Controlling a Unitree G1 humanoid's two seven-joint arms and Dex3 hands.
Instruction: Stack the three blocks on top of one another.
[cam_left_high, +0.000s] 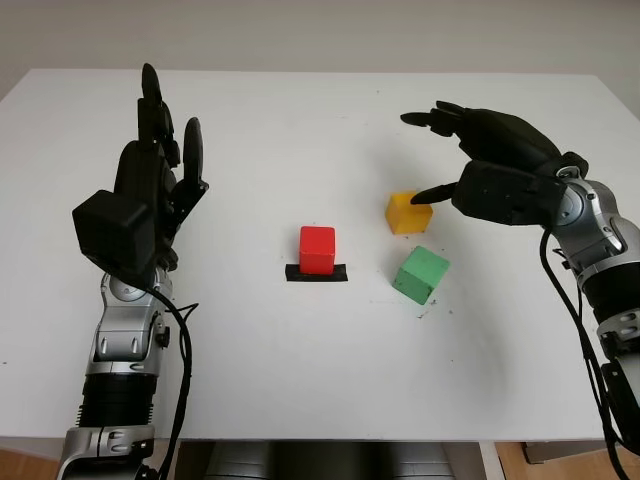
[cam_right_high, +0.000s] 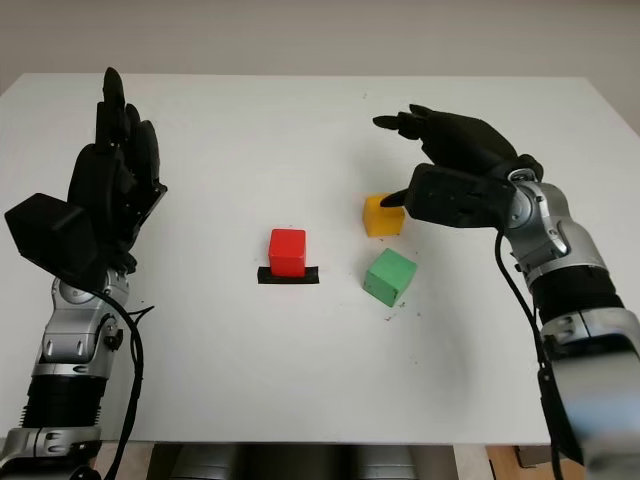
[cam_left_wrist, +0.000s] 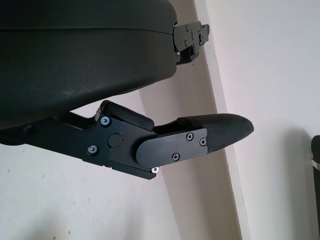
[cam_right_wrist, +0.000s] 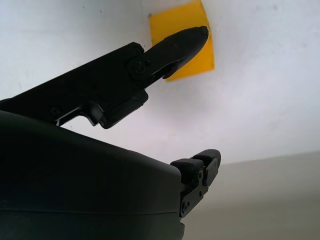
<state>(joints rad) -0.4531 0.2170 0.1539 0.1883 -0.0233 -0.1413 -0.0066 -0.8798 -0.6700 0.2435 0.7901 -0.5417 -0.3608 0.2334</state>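
Observation:
A red block (cam_left_high: 317, 249) stands on a black strip (cam_left_high: 316, 273) near the table's middle. To its right lies a yellow block (cam_left_high: 408, 212), with a green block (cam_left_high: 421, 274) just in front of it, turned at an angle. My right hand (cam_left_high: 445, 150) hovers open over the yellow block, thumb tip close to the block's right top edge and the other fingers stretched out behind it. In the right wrist view the thumb (cam_right_wrist: 175, 47) crosses the yellow block (cam_right_wrist: 177, 22). My left hand (cam_left_high: 160, 150) is raised open at the left, away from all blocks.
The white table (cam_left_high: 300, 380) runs to a far edge against a pale wall and a near edge at the bottom. Black cables hang along both forearms.

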